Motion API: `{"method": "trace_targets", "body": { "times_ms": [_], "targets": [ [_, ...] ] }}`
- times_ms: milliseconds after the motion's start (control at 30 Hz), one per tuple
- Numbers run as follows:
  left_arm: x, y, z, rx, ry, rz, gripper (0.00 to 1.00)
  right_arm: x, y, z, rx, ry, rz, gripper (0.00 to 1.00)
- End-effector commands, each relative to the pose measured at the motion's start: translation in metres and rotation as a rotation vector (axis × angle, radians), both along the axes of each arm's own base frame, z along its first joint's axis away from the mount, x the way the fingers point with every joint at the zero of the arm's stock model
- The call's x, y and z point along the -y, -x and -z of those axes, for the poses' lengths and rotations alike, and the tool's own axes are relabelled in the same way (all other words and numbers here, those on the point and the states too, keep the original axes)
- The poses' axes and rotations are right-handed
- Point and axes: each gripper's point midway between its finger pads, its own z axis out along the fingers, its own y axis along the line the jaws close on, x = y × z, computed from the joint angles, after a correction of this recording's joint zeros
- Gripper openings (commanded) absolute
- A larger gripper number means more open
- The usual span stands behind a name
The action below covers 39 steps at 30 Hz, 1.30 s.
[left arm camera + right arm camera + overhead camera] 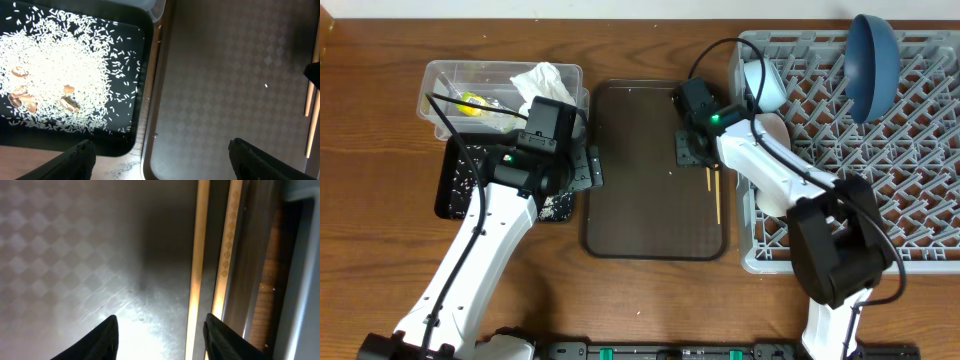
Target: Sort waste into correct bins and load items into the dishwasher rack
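Observation:
Two wooden chopsticks (713, 192) (199, 255) lie side by side along the right edge of the brown serving tray (640, 200). My right gripper (688, 150) (161, 322) hangs low over them, jaws partly open. One chopstick lies between its fingertips and the other sits by the right fingertip. My left gripper (582, 168) (165, 160) is wide open and empty, above the gap between the black tray (125, 145) of rice (60, 75) and the serving tray. The clear tub (445, 75) holds the tissue (542, 82) and the yellow wrapper (472, 102).
The grey dishwasher rack (920, 180) fills the right side. A dark blue dish (872, 65) stands upright in it, with a light blue bowl (763, 85) and a white bowl (776, 130) at its left edge. Brown scraps (22, 95) lie among the rice.

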Motion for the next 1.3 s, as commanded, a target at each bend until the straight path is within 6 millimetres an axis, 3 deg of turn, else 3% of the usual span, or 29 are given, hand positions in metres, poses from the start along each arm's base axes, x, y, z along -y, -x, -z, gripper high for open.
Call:
{"method": "trace_targets", "body": {
  "times_ms": [0,233,400,567,767,900,967,1133,1267],
  "targets": [
    [-0.002,-0.001,-0.001,0.004,-0.01,-0.002,0.88,0.001,-0.005,0.008,0.008,0.029,0.028,0.5],
    [-0.002,-0.001,-0.001,0.004,-0.01,-0.002,0.87,0.004,-0.001,0.03,-0.038,0.048,0.055,0.49],
    [-0.002,-0.001,-0.001,0.004,-0.01,-0.002,0.88,0.008,0.0,0.031,-0.046,0.046,0.077,0.41],
    [-0.002,-0.001,-0.001,0.004,-0.01,-0.002,0.87,0.013,0.014,0.035,-0.117,0.05,0.086,0.37],
    [-0.002,-0.001,-0.001,0.004,-0.01,-0.002,0.88,0.015,0.028,0.038,-0.178,0.053,0.08,0.2],
    [-0.002,-0.001,-0.001,0.004,-0.01,-0.002,0.88,0.015,0.028,0.038,-0.178,0.054,0.08,0.01],
    [-0.002,-0.001,-0.001,0.004,-0.01,-0.002,0.88,0.015,0.028,0.038,-0.177,0.053,0.08,0.01],
    [-0.002,-0.001,-0.001,0.004,-0.01,-0.002,0.87,0.014,0.026,0.029,-0.167,0.048,0.075,0.01],
    [-0.002,-0.001,-0.001,0.004,-0.01,-0.002,0.88,0.011,0.023,0.001,-0.131,0.032,0.039,0.01]
  ]
}}
